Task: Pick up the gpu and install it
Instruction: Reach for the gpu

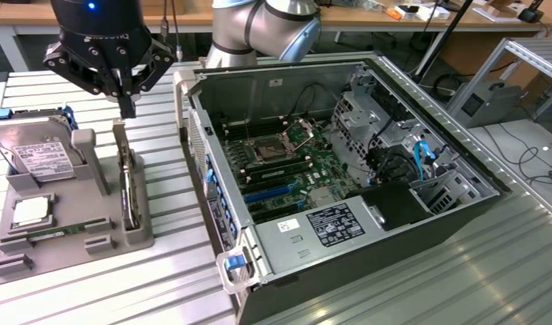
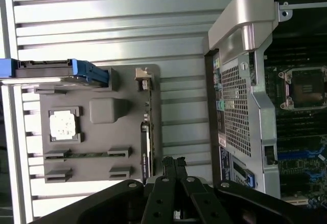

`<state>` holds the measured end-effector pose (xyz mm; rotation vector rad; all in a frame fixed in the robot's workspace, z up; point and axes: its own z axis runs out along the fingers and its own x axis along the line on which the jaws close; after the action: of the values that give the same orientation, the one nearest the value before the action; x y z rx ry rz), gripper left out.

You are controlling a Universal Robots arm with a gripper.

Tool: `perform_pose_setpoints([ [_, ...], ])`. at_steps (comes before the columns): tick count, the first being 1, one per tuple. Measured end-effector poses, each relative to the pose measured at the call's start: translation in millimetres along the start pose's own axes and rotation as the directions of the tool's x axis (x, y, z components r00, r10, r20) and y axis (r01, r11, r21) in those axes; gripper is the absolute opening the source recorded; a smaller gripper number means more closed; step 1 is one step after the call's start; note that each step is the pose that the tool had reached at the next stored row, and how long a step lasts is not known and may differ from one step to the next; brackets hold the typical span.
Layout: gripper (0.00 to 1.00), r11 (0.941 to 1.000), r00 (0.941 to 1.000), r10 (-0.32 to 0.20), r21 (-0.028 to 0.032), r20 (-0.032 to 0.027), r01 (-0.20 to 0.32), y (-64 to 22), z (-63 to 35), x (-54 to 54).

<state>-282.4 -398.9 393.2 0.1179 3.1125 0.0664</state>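
**Pincer** [image 1: 126,112] [image 2: 173,163]: Closed, fingers pressed together, nothing gripped.

**Gpu** [image 1: 126,177] [image 2: 146,127]: Stood on edge in a slot of the grey holder tray [image 1: 72,256] [image 2: 102,139], directly beneath the pincer. Upper end just below the fingertips; contact could not be told.

**Hard drive** [image 1: 36,149] [image 2: 56,70] and **square chip** [image 1: 32,211] [image 2: 64,125]: Lodged in the same tray, beyond the gpu from the pincer, on the side away from the case.

**Computer case** [image 1: 285,68] [image 2: 240,81]: Lay open on its side, across from the pincer and well apart from it. Motherboard [image 1: 294,162] exposed, blue slots [image 1: 268,193] bare, no card seated.

**Progress**: Judged at the very start. Placement over the card done, nothing more. Gpu not yet gripped, not lifted from the tray, not carried to the case, not pressed into a slot. Whole of pick-up and installation left.
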Motion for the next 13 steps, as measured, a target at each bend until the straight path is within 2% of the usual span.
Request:
perform_pose_setpoints([
  [13,0.11,1.0000,1.0000,0.000,0.0000,0.0000,0.000,-0.4,-0.1,5.3],
])
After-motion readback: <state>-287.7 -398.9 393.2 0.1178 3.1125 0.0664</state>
